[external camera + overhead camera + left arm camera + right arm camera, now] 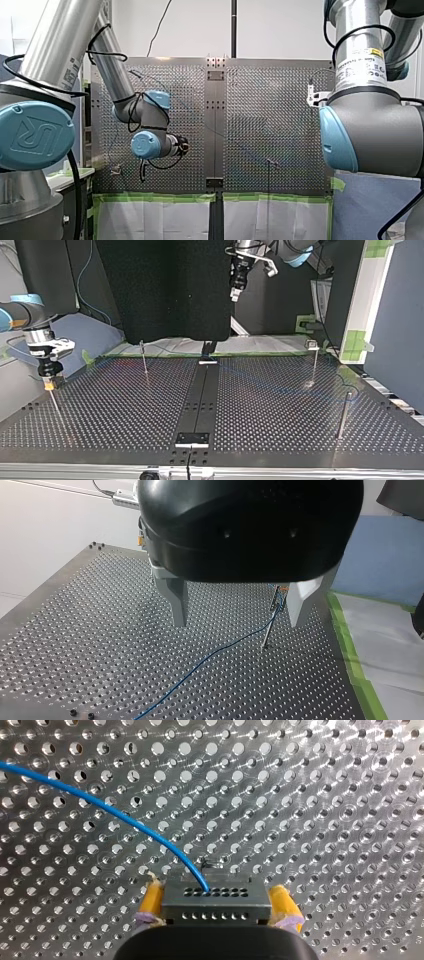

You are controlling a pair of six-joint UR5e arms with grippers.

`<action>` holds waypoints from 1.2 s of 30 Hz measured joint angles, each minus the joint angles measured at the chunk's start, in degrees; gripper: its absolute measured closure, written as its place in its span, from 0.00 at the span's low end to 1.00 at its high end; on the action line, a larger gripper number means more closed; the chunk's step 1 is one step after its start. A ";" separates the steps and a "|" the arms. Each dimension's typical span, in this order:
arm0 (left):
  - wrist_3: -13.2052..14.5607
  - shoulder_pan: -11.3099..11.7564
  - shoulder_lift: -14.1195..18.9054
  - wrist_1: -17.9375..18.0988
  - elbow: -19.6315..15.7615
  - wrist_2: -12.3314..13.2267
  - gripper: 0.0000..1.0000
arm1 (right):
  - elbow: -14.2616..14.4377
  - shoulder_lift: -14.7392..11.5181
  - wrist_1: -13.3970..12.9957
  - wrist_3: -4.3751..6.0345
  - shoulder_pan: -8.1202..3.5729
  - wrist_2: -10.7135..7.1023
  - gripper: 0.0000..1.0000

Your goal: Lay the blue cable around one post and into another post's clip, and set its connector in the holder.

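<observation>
While the right gripper point(217, 896) clamps its yellow pads on the grey connector point(215, 912), holder seating still undone, the blue cable point(115, 816) leaves it ahead. Beyond, the left gripper point(237, 620) hangs spread, empty, over the cable, which perhaps sits in the clip of the post point(269, 625) ahead.

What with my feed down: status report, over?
Right jaws shut on connector. Left jaws open, high above table. Blue cable runs across table. Nothing seen blocking.

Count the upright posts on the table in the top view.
3: a far-left post, a far-right post with a clip, a near-right post. A thin rod under my right gripper may be a fourth.
</observation>
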 joint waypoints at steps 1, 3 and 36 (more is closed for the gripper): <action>0.00 0.00 0.00 0.00 -0.01 0.00 0.02 | 0.00 0.00 0.01 -0.01 0.00 0.00 0.10; 0.00 0.00 -0.01 0.00 -0.01 0.00 0.02 | 0.00 0.00 0.05 -0.03 0.03 0.00 0.07; 0.00 0.00 0.00 0.00 -0.03 0.00 0.02 | 0.02 0.02 0.33 -0.08 -0.07 0.68 0.01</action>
